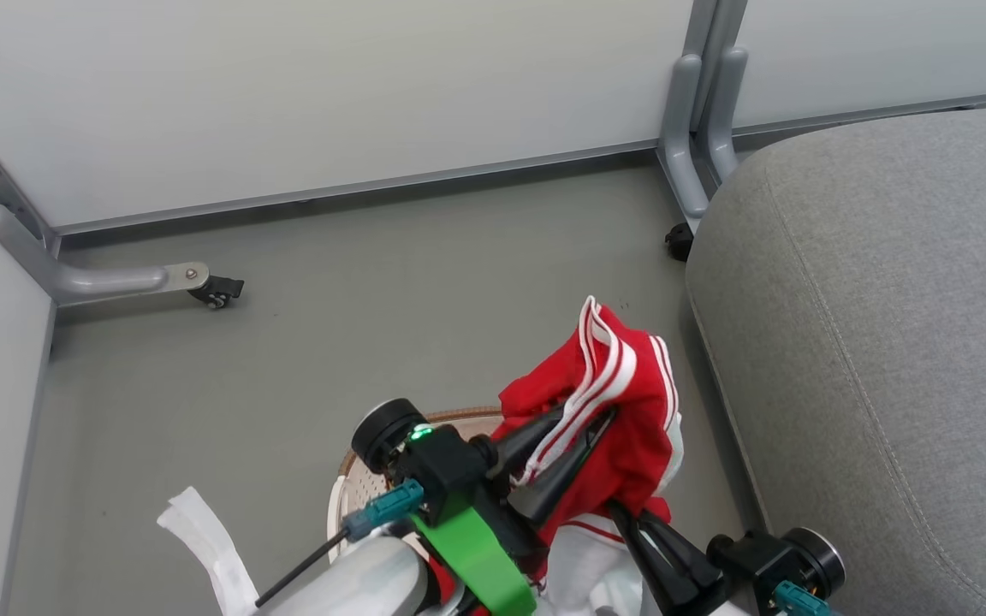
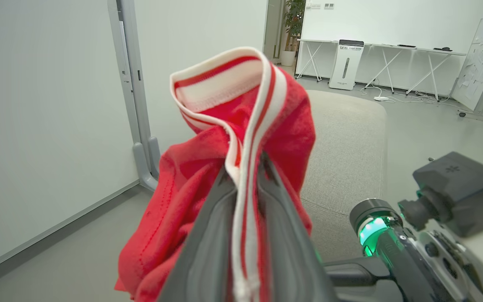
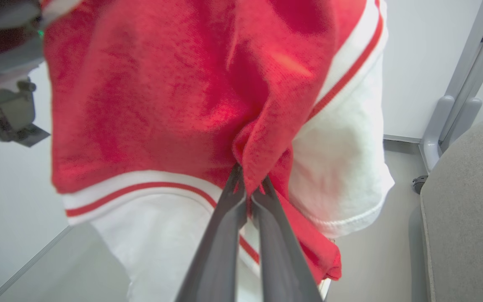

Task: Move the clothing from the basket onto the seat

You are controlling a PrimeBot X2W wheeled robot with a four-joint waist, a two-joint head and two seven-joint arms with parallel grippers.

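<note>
Nearly shut, left fingers pinch striped trim, right fingers a thin fold of the red jersey; either may slip.

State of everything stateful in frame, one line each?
left pincer: slightly open on clothing, at striped trim
right pincer: shut on clothing's red fold
clothing: lifted, bunched, hanging between both pincers
basket: on floor under the arms, mostly hidden
seat: no clothing on visible part

Office; partition panels, trestle tables
</note>
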